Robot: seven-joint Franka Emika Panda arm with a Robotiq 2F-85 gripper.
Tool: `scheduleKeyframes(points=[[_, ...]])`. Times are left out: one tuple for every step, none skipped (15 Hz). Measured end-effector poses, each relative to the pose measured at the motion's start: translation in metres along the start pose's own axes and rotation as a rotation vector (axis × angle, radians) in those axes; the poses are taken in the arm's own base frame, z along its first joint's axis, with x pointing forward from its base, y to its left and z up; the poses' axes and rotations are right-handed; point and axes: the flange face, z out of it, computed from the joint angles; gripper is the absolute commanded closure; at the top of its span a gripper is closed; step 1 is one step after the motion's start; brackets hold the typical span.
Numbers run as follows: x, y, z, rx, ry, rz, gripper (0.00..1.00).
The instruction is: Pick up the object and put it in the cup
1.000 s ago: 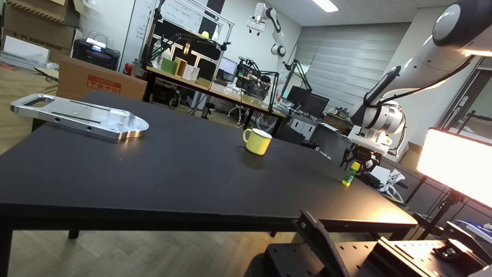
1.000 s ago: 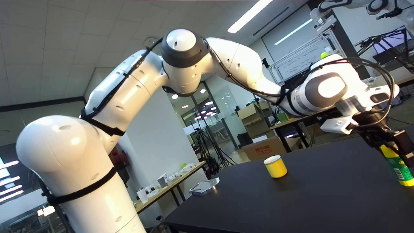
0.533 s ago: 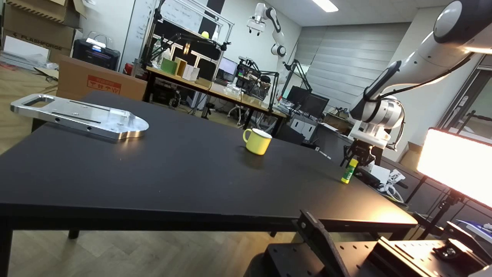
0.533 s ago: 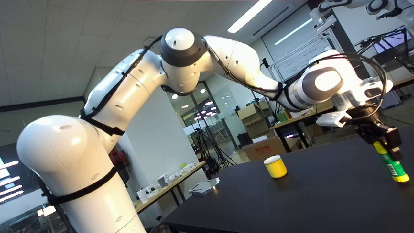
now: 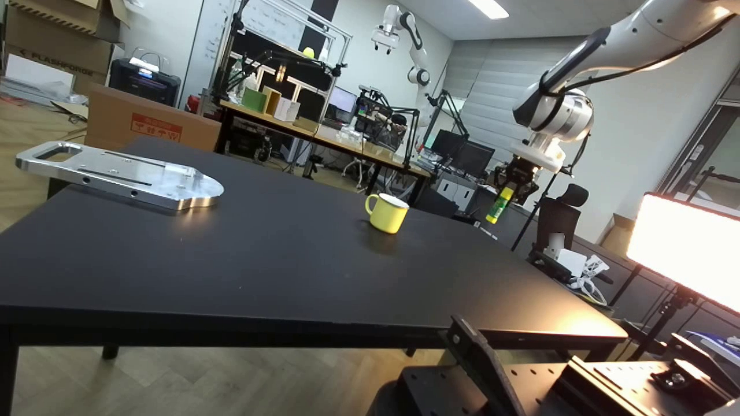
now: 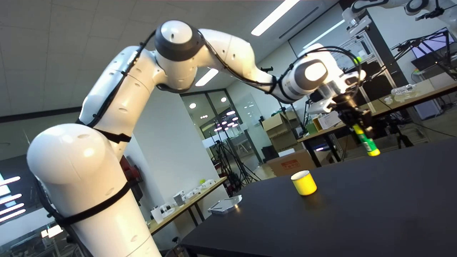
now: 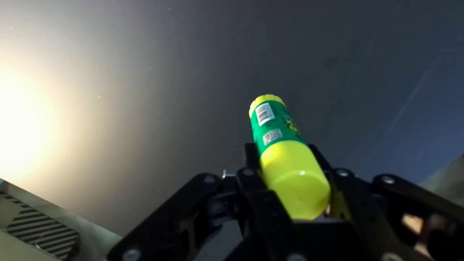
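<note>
The object, a slim green glue stick with yellow ends (image 7: 275, 130), is pinched by its capped end between the black fingers of my gripper (image 7: 283, 149). In both exterior views the object (image 5: 500, 205) hangs tilted in the air, its free end pointing down, well above table height. My gripper (image 6: 362, 126) covers part of its upper end. The cup, a yellow mug with a pale rim (image 5: 388, 214), stands upright on the black table, its handle showing in that exterior view. The object is off to one side of the cup (image 6: 304, 184) and higher. The wrist view does not show the cup.
A silvery metal tray (image 5: 121, 173) lies at the far end of the black table (image 5: 260, 277) from my arm's side. A bright lamp panel (image 5: 685, 248) stands beside the table. Black metal brackets (image 5: 485, 370) rise near the front edge.
My gripper has lifted the object off the table, and both have risen and shifted left in both exterior views, closer to the cup. Cup and tray have stayed in place.
</note>
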Motion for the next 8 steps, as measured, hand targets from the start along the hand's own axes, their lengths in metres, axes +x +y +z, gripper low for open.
scheduleKeyframes(points=[[-0.010, -0.019, -0.016, 0.016, 0.013, -0.043, 0.91], [-0.024, -0.038, -0.029, 0.032, 0.025, -0.087, 0.91], [-0.038, -0.056, -0.040, 0.045, 0.034, -0.131, 0.91], [-0.055, -0.072, -0.050, 0.056, 0.038, -0.177, 0.91], [-0.074, -0.088, -0.058, 0.067, 0.038, -0.222, 0.91], [-0.096, -0.103, -0.064, 0.076, 0.033, -0.272, 0.91], [-0.118, -0.116, -0.068, 0.085, 0.027, -0.318, 0.91], [-0.142, -0.129, -0.072, 0.093, 0.021, -0.366, 0.91]])
